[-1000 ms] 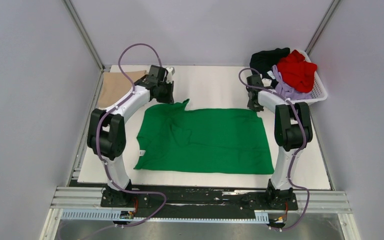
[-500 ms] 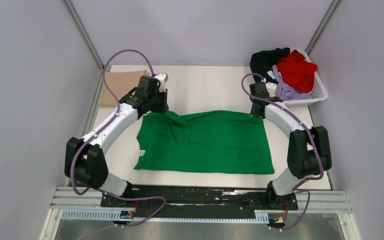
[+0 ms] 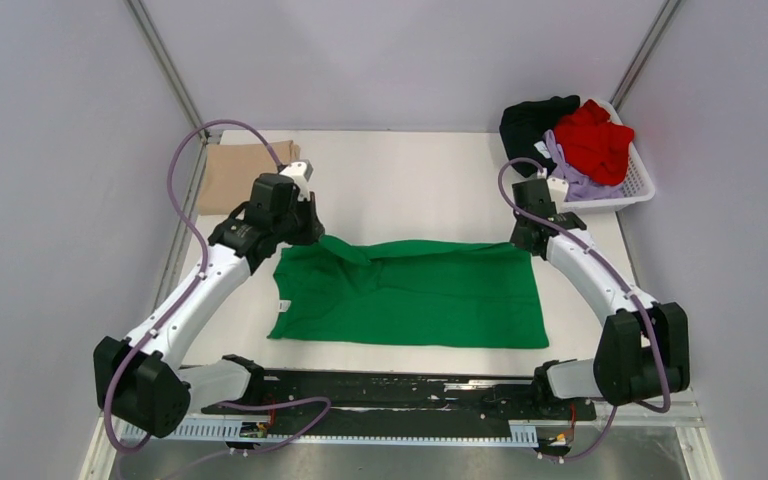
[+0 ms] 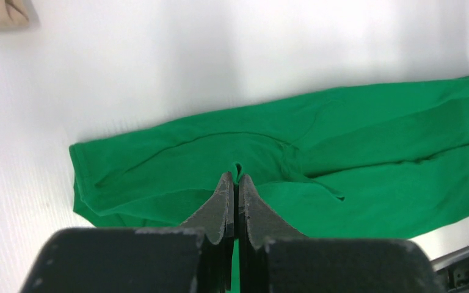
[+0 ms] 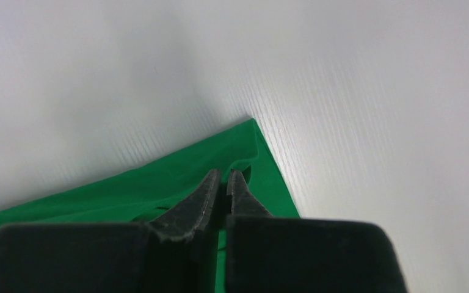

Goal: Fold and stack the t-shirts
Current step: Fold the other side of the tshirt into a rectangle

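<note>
The bright green t-shirt (image 3: 410, 295) lies spread on the white table, its far edge lifted and folded toward the near side. My left gripper (image 3: 312, 232) is shut on the shirt's far left edge; a pinch of green cloth (image 4: 238, 166) shows between its tips. My right gripper (image 3: 522, 240) is shut on the shirt's far right corner (image 5: 244, 160). A folded tan t-shirt (image 3: 230, 175) lies at the far left corner. Black (image 3: 530, 115), red (image 3: 595, 140) and lavender (image 3: 572, 175) t-shirts are heaped in the basket.
The white plastic basket (image 3: 640, 180) stands at the far right corner of the table. The white table top (image 3: 410, 175) lies behind the green shirt. Grey walls stand on the left, right and back.
Both grippers have drawn the green shirt's far edge toward the near side, so the shirt now looks shorter front to back. Both arms have risen higher over the table.
</note>
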Controlling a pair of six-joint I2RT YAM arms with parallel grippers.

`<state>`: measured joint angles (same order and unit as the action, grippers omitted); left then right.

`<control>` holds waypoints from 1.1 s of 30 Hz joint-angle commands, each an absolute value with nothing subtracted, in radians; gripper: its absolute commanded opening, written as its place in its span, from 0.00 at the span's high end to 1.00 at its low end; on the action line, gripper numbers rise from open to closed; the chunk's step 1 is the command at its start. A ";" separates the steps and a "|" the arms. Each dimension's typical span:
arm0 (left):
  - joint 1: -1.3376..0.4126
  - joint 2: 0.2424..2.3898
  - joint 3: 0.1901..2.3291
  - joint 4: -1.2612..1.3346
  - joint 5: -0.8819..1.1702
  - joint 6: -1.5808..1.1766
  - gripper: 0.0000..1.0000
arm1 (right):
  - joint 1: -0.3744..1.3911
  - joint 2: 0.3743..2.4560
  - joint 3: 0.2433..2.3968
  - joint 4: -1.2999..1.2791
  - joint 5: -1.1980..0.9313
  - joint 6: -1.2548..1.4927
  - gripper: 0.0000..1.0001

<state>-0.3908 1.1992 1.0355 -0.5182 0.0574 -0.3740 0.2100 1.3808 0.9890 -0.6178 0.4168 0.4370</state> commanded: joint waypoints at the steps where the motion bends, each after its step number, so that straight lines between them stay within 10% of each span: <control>1: -0.396 1.139 0.997 -0.526 0.053 -0.419 1.00 | 0.228 1.309 0.963 -0.649 0.400 0.473 0.97; 23: -0.413 1.045 0.857 -0.601 0.069 -0.525 1.00 | 0.282 1.292 0.885 -0.885 0.448 0.679 0.83; 33: -0.465 0.867 0.723 -0.889 0.115 -0.696 0.61 | 0.280 1.226 0.881 -1.062 0.462 0.841 0.58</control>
<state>-0.4397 0.9527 0.7471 -0.7441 0.0597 -0.5999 0.2783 1.3048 0.8818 -0.9771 0.4366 0.7547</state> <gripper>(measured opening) 0.310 0.310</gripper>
